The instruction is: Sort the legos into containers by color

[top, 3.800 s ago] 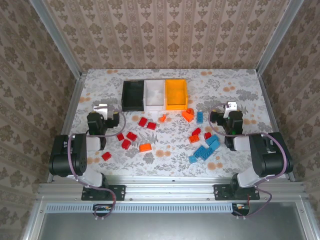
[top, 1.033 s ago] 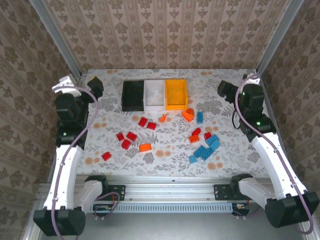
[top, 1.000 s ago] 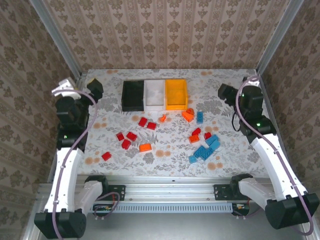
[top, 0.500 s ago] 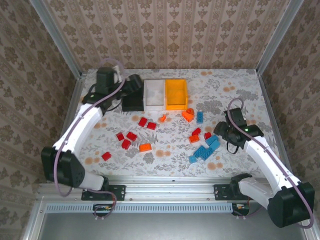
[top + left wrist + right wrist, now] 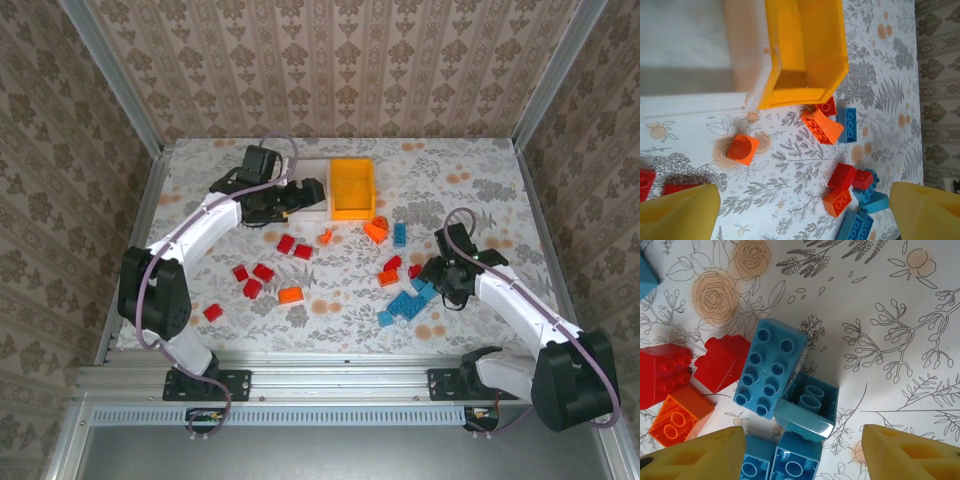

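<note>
In the top view my left gripper [image 5: 308, 195] hangs open over the white bin [image 5: 322, 210], between the black bin [image 5: 260, 217], mostly covered by the arm, and the orange-yellow bin [image 5: 352, 188]. Its wrist view has the white bin [image 5: 690, 50], the orange-yellow bin [image 5: 805, 50], orange bricks [image 5: 822, 126] and red bricks [image 5: 841, 176]; nothing lies between the left gripper's [image 5: 800, 215] fingers. My right gripper [image 5: 437, 275] is low over the blue bricks [image 5: 405, 305]. The right gripper [image 5: 802, 455] stands open astride blue bricks [image 5: 807, 407], its pads clear of them.
Red bricks [image 5: 263, 272] and an orange brick [image 5: 290, 295] lie scattered left of centre, one red brick [image 5: 213, 312] near the front. Beside the blue pile are red bricks [image 5: 722, 362] and an orange one [image 5: 680, 415]. Metal rails and papered walls bound the table.
The left arm swung from the far left edge across to the bins. The right arm came down from the back right onto the blue pile.
</note>
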